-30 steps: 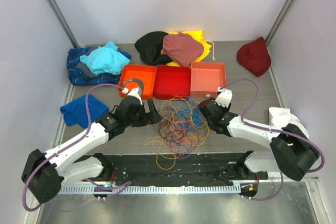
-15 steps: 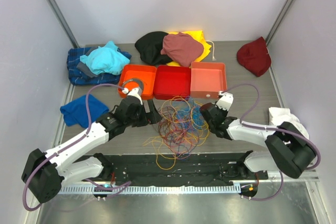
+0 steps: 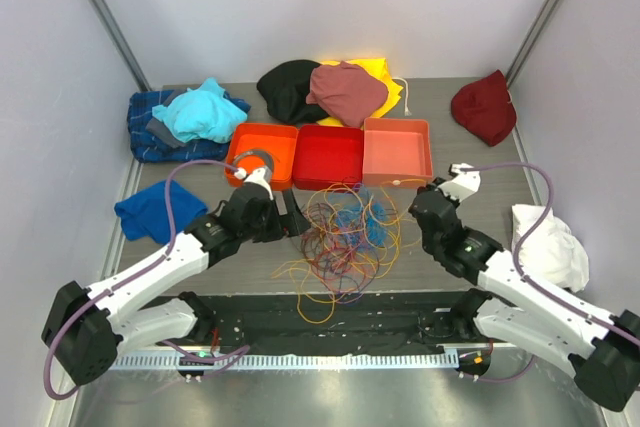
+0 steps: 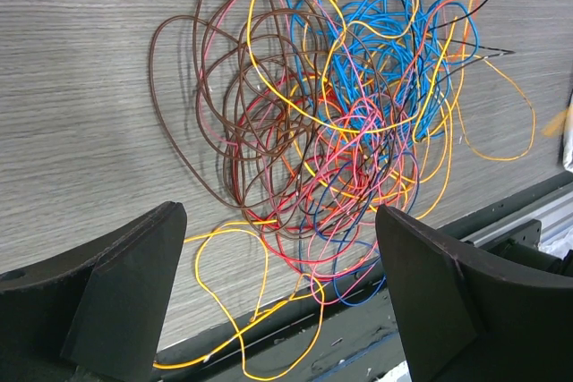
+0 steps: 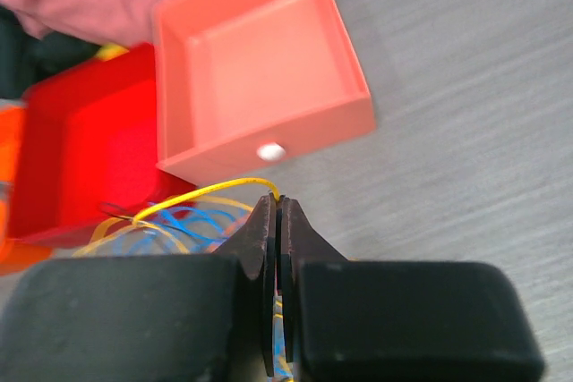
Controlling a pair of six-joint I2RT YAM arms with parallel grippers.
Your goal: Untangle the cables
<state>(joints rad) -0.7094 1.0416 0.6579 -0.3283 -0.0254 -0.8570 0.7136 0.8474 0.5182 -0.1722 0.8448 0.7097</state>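
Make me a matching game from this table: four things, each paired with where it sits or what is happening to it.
Things:
1. yellow cable
2. salmon tray
3. white cloth
4. turquoise cloth

Places or states:
A. lying on the blue plaid cloth, back left
B. pinched in the shut right jaws
C. just right of the red tray
D. near right, next to the right arm

Pairs: 1-B, 2-C, 3-D, 4-A
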